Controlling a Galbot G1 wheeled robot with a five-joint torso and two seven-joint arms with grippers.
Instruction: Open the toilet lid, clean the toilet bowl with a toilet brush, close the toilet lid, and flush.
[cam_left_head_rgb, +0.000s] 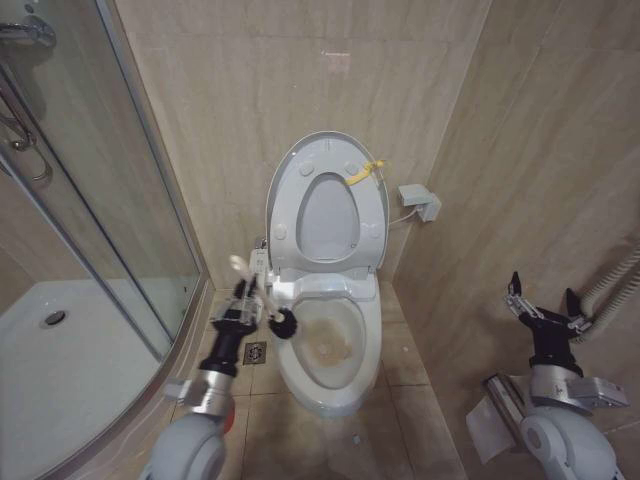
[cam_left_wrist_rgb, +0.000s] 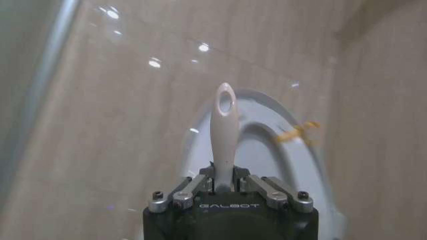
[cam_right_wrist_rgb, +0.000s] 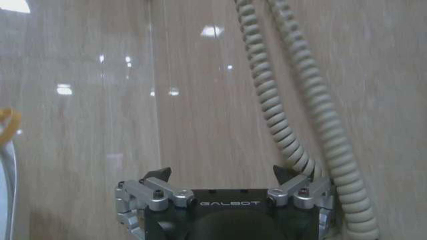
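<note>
Toilet bowl (cam_left_head_rgb: 330, 375) sits open, brownish stain on the inside around the water, nothing else in it. Toilet lid (cam_left_head_rgb: 283, 190) is up, leaning back against the tiled wall, seat ring (cam_left_head_rgb: 325, 215) raised with it; yellow tag (cam_left_head_rgb: 362, 172) on the lid's upper right edge.

Left gripper (cam_left_head_rgb: 247, 300) is at the bowl's left rim, clamped on the toilet brush (cam_left_head_rgb: 283, 323) handle. Handle's long axis runs diagonally: pale eyelet end points up and left, dark head points down and right, sitting just over the left rim, above the stained basin. In the left wrist view the handle (cam_left_wrist_rgb: 223, 135) sticks straight out between closed fingers (cam_left_wrist_rgb: 190, 187), toward the lid (cam_left_wrist_rgb: 263, 145).

Right gripper (cam_left_head_rgb: 545, 305) is parked well right of the toilet, near the coiled hose (cam_right_wrist_rgb: 300, 125), jaws spread, holding nothing.
</note>
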